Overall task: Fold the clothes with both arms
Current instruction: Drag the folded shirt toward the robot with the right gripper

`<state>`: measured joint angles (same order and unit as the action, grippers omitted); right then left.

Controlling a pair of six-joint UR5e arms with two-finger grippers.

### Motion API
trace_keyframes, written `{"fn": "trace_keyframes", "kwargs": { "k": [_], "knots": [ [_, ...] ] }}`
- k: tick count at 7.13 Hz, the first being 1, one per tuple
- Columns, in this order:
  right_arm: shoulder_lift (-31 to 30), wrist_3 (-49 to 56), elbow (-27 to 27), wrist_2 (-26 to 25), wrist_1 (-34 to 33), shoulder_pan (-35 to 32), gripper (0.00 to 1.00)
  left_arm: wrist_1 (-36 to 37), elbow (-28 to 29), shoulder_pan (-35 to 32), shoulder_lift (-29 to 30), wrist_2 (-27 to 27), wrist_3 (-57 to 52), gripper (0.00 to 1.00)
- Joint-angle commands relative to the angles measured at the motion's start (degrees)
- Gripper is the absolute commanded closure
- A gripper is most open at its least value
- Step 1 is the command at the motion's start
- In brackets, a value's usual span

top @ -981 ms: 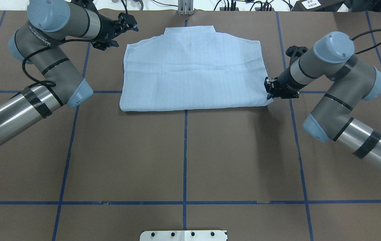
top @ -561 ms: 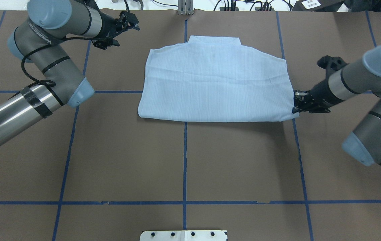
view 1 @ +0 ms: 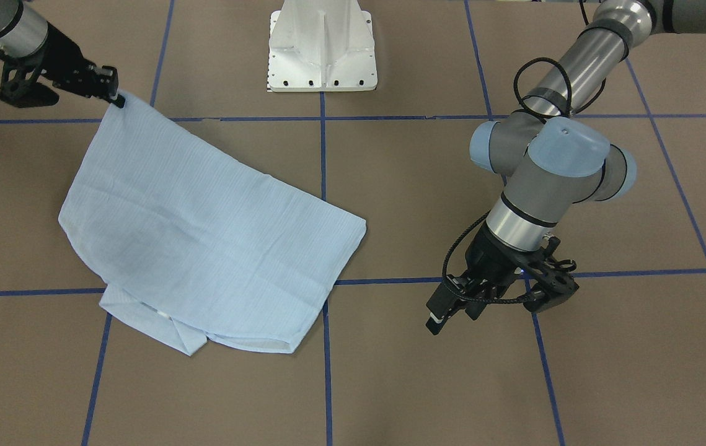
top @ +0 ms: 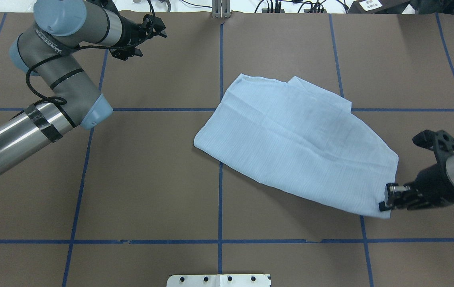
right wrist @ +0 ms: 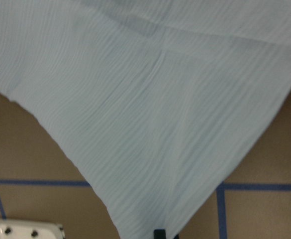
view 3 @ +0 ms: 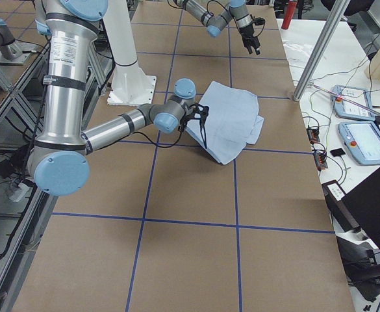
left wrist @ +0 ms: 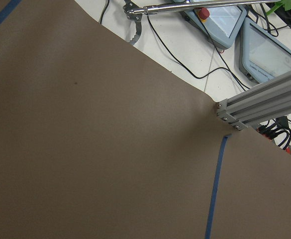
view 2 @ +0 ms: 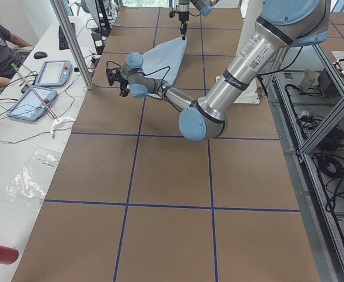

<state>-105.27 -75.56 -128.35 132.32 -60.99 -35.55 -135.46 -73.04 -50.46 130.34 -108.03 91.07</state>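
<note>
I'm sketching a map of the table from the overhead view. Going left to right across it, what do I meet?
In order: left gripper, clear of the cloth → shirt → right gripper, pinching the shirt's right-hand corner.

Brown tabletop [top: 147,179], gridded with blue tape [top: 91,241]. Lying on it, a folded pale-blue shirt [top: 298,139], skewed, over on the robot's right half.
</note>
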Motion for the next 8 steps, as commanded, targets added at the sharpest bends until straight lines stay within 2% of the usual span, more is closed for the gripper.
{"fn": "trace_keyframes", "kwargs": {
  "k": [1, 2, 3, 4, 5, 7, 8],
  "knots": [
    [-1.8, -0.3, -4.8, 0.5, 0.2, 17.4, 1.00, -0.1, -0.8, 0.5, -0.3, 0.1, 1.4, 0.00],
    [-1.9, -0.5, -5.5, 0.6, 0.1, 22.6, 1.00, -0.1, -1.6, 0.8, -0.3, 0.2, 1.4, 0.00],
    [-1.8, -0.7, -5.4, 0.6, 0.1, 25.5, 0.46, -0.2, -2.5, 1.1, -1.7, 0.2, 1.4, 0.00],
    [-0.8, -1.1, -5.2, 0.5, 0.2, 24.7, 0.00, -0.2, -3.4, 1.2, -2.4, 0.1, 1.4, 0.00],
    [-0.6, -1.1, -4.8, 0.5, 0.2, 22.8, 0.00, -0.2, -4.0, 1.9, -2.5, 0.0, 1.4, 0.00],
    [4.2, -1.0, -3.1, 0.5, 0.2, 14.4, 0.00, -0.1, -5.8, 3.4, -2.5, -0.3, 1.4, 0.00],
    [8.7, -1.1, -2.4, 0.5, 0.2, 8.7, 0.00, 0.0, -7.7, 6.0, -3.2, -0.3, 1.5, 0.00]
  ]
}}
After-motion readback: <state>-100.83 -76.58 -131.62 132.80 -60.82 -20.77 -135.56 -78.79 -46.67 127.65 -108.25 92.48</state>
